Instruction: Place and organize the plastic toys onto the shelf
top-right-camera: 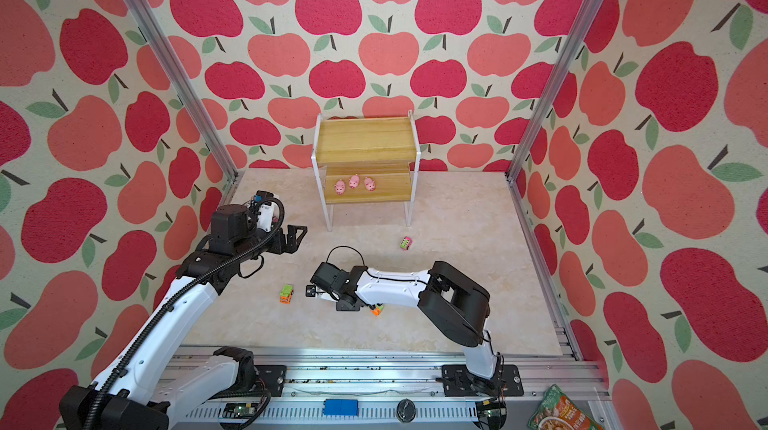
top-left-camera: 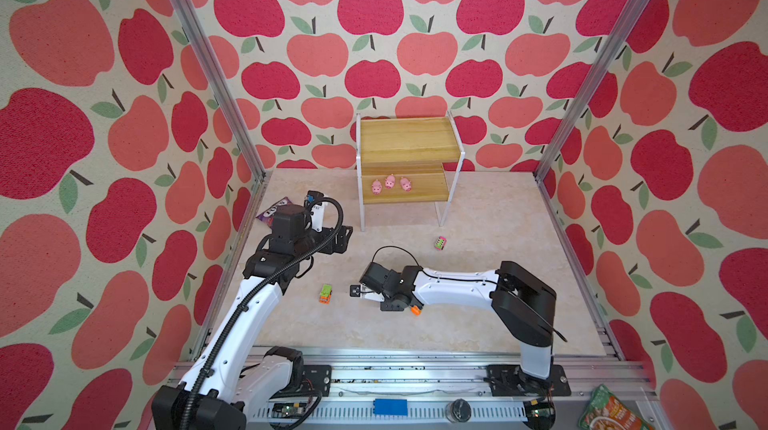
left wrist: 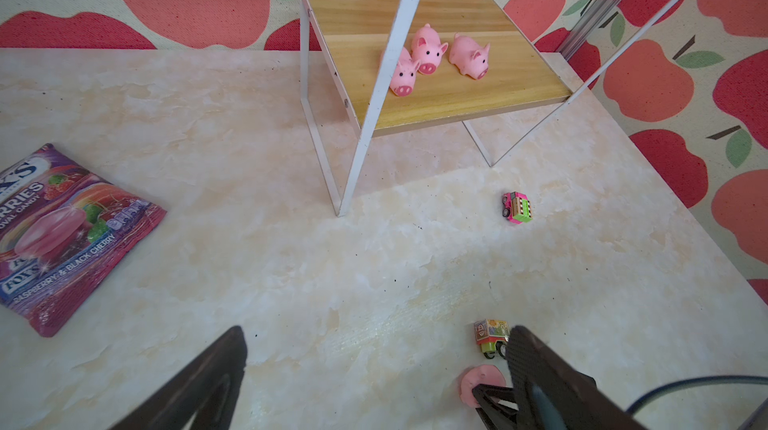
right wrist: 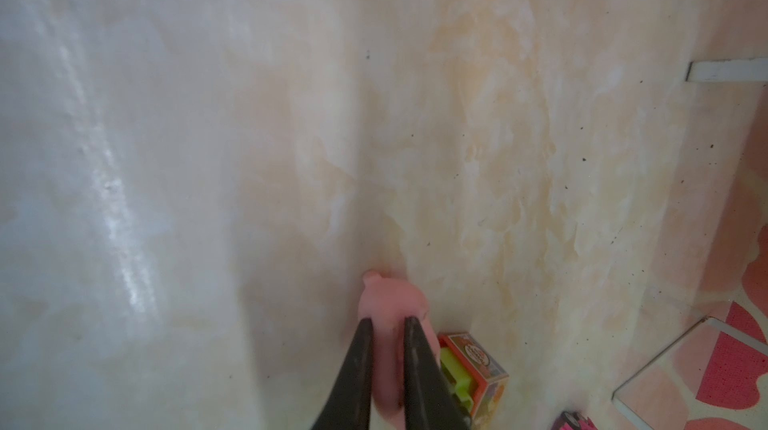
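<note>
The shelf stands at the back against the wall, with three pink pigs on its lower board. My right gripper is shut on another pink pig, low over the table; in both top views that pig is hidden under the gripper. A green and orange truck stands just left of it. A pink and green vehicle sits in front of the shelf. An orange toy peeks from under the right arm. My left gripper hangs open and empty at the left.
A purple candy bag lies at the table's back left, behind the left arm. A snack packet and a blue block lie on the front rail. Aluminium posts and apple-patterned walls close in the sides.
</note>
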`<state>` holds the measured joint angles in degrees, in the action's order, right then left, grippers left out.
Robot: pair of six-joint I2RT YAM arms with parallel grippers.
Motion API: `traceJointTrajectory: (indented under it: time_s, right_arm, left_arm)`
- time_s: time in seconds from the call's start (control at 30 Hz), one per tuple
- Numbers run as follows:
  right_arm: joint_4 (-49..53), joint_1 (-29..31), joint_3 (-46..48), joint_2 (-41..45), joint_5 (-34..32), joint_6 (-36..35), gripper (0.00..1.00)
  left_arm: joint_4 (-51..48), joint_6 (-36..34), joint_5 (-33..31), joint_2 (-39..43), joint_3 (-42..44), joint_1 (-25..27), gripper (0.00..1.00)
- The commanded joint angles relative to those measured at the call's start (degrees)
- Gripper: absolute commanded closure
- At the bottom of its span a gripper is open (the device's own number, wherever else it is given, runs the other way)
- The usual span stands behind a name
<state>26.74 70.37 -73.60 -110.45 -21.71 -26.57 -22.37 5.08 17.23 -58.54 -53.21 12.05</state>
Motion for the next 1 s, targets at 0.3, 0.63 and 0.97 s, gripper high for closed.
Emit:
traceJointTrajectory:
  time_s: [0.3, 0.63, 0.97]
  right_arm:
    - [-4.6, -6.1, 4.0, 13.4, 6.7, 15.3, 0.95]
    - [-13.2, -14.0, 26.8, 31.4, 2.9, 41.4, 0.94]
    - [-26.2, -21.8, 42.4, 34.7, 6.7, 60.7, 0.92]
  left_arm:
    - [1.4, 0.8, 1.4, -0.5, -0.5, -0.2, 0.0]
    - [1.2, 0.6, 1.3, -0.6, -0.7, 2.5, 0.0]
    - [1.0, 0.3, 1.0, -0.6, -0.7, 5.0, 0.0]
